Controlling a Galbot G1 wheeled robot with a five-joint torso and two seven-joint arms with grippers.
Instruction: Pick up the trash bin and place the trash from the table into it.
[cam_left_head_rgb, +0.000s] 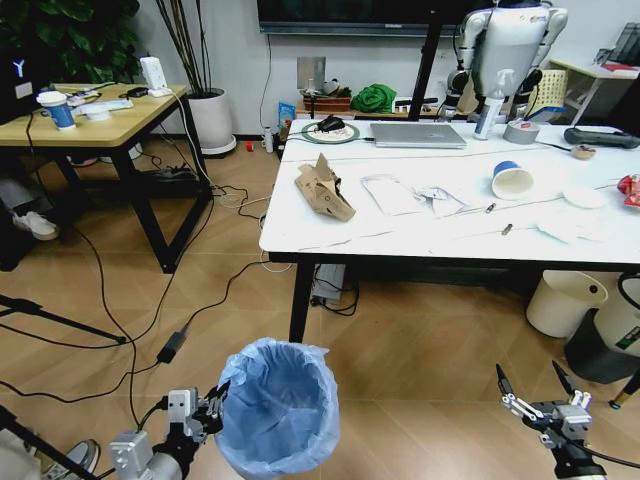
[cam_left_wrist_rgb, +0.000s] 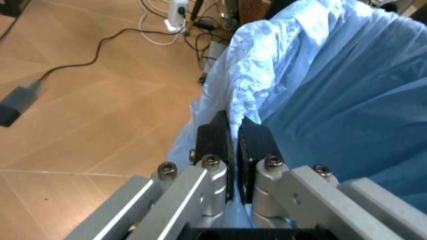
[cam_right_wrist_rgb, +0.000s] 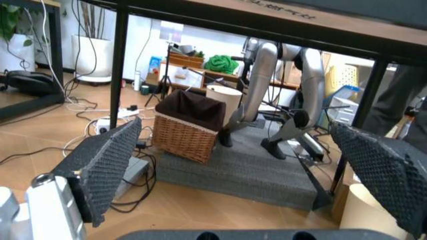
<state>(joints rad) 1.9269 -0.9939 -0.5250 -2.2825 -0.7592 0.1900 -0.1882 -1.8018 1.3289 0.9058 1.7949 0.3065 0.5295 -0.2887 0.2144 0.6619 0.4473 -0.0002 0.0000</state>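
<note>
The trash bin (cam_left_head_rgb: 278, 405), lined with a light-blue bag, is low in the head view, in front of the table's near left leg. My left gripper (cam_left_head_rgb: 217, 399) is shut on its rim; in the left wrist view the black fingers (cam_left_wrist_rgb: 215, 138) pinch the bag's edge (cam_left_wrist_rgb: 313, 85). The marble table (cam_left_head_rgb: 300, 235) carries the trash: a brown cardboard piece (cam_left_head_rgb: 325, 188), clear wrappers (cam_left_head_rgb: 392, 195), a blue-and-white paper cup (cam_left_head_rgb: 512, 180), a white lid (cam_left_head_rgb: 585, 197) and a red wrapper (cam_left_head_rgb: 630, 187). My right gripper (cam_left_head_rgb: 535, 385) hangs open and empty at lower right, its pads (cam_right_wrist_rgb: 107, 165) spread wide.
A laptop (cam_left_head_rgb: 417, 135) and a tape roll (cam_left_head_rgb: 521, 132) sit at the table's far side. A wooden desk (cam_left_head_rgb: 90, 120) stands left, with cables (cam_left_head_rgb: 170, 345) across the floor. A cream bin (cam_left_head_rgb: 565, 303) is under the table's right end, a wicker basket (cam_right_wrist_rgb: 187, 125) beyond.
</note>
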